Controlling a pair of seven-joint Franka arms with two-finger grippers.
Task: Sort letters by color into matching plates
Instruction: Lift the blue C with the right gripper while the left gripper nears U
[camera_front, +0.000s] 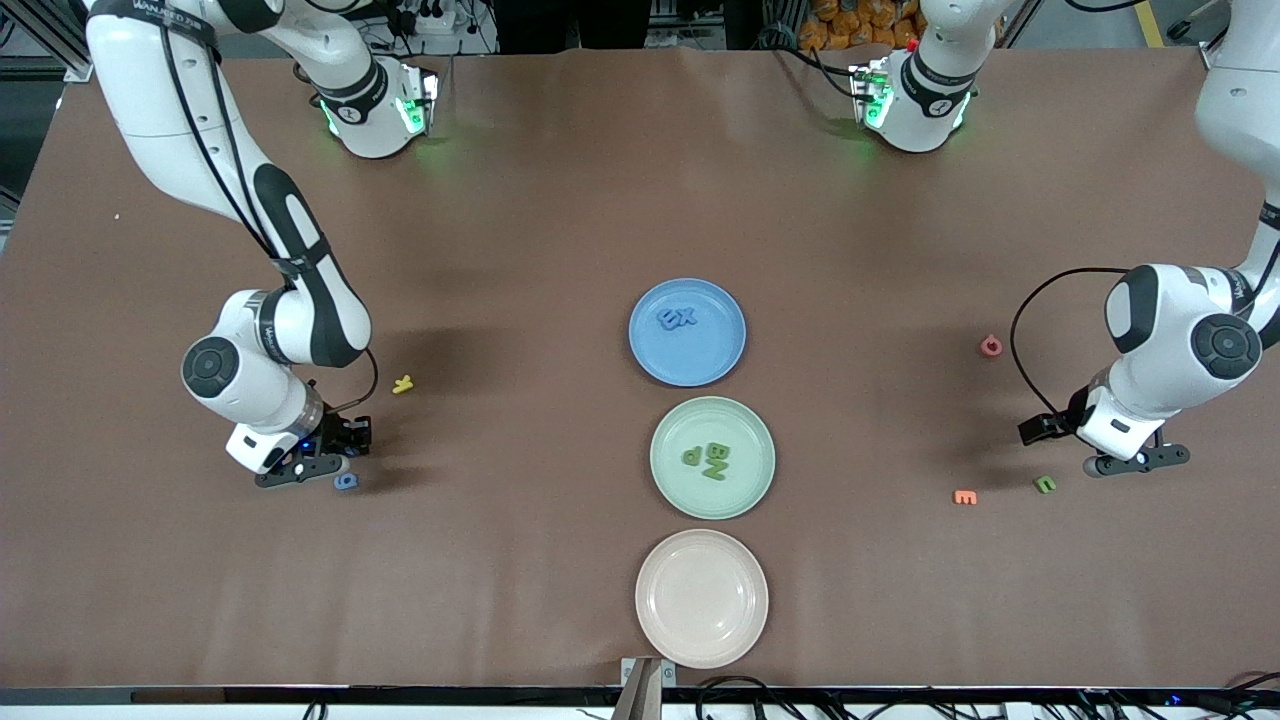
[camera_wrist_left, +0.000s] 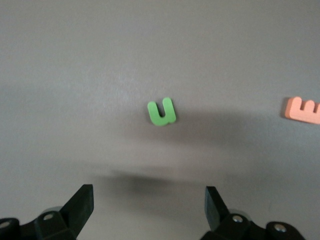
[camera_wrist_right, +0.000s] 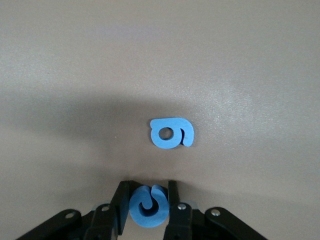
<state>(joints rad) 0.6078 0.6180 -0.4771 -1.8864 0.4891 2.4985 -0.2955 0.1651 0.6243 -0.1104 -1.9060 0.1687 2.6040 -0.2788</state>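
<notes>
Jaws of the right gripper (camera_wrist_right: 149, 206) pinch a blue letter (camera_wrist_right: 148, 206) low over the worktop (camera_front: 500, 250), above a second blue letter (camera_wrist_right: 171, 133). Left gripper (camera_wrist_left: 149, 210) jaws are spread beside a green letter (camera_wrist_left: 162, 111). Green plate (camera_front: 760, 470) holds three green letters; blue plate (camera_front: 650, 350), farther off, two blue.

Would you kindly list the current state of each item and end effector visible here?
Blue plate: holds two blue letters.
Green plate: holds three green letters.
Beige-pink plate: empty.
Green u: loose on table.
Blue letter on the table: flat, ungrasped.
Gripped blue letter: clamped.
Right end effector: shut on a blue letter.
Left end effector: open, above the green u.
</notes>
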